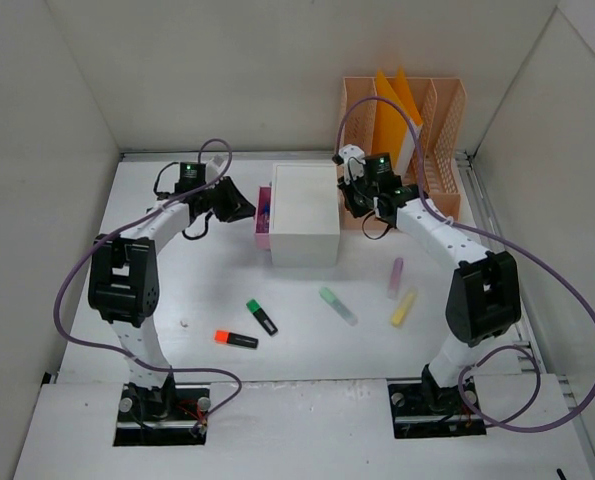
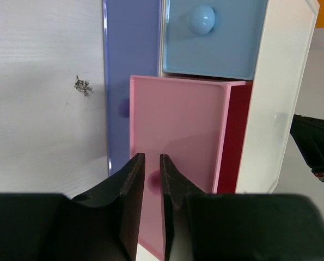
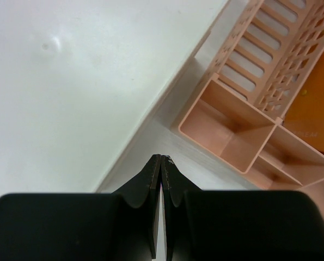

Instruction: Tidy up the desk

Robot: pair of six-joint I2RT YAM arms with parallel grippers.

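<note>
The white desk [image 1: 207, 290] holds a white drawer box [image 1: 304, 213] at its middle. My left gripper [image 1: 239, 205] is at the box's left face. In the left wrist view my left gripper [image 2: 149, 157] is closed to a narrow gap on the knob [image 2: 152, 179] of the pink drawer [image 2: 178, 130], which stands partly pulled out. A purple drawer [image 2: 132, 54] and a blue drawer [image 2: 211, 38] are shut. My right gripper [image 1: 349, 195] is shut and empty beside the box's right side; it also shows in the right wrist view [image 3: 160, 157].
A peach file organizer [image 1: 407, 140] stands at the back right, its compartments close to my right gripper [image 3: 232, 125]. Highlighters lie in front of the box: green [image 1: 261, 316], orange [image 1: 235, 339], light green [image 1: 337, 305], purple [image 1: 395, 277], yellow [image 1: 404, 307]. White walls enclose the desk.
</note>
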